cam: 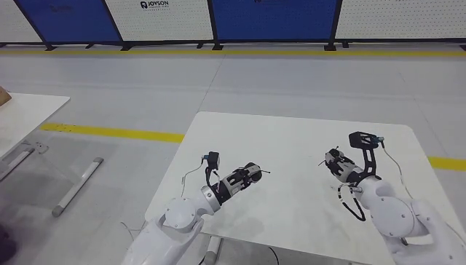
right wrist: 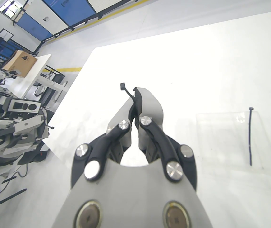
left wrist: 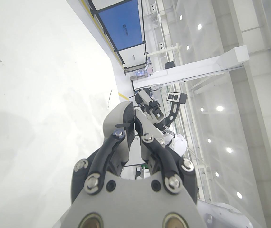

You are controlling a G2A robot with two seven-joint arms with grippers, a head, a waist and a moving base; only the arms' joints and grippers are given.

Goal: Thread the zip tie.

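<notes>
Pinching hard, the right gripper [right wrist: 135, 100] had its two pads pressed together on a black zip tie [right wrist: 126, 91], with the square head and a short stub of band sticking out past the fingertips. Holding it so near the head looked meant to keep the slot steady and exposed for something to be pushed through. The left gripper [left wrist: 133, 119] was likewise clamped, on a thin black strip [left wrist: 123, 125] that crossed between its pads and poked out to one side, the head end of a zip tie, with a small block at its tip. That strip belonged to a different tie. Seen from above, the two grippers hung over the white table [cam: 291, 137], facing each other but well apart. By my reckoning the threading itself was not yet begun, and the two ends had to be brought together and lined up first. On the table, off to one side of the right gripper, lay a clear tray [right wrist: 220, 141], shallow and see-through, with one spare tie [right wrist: 250, 136] lying straight along one edge of it and nothing else in it that I could make out. The tray seemed there to keep the supply in one known spot.
</notes>
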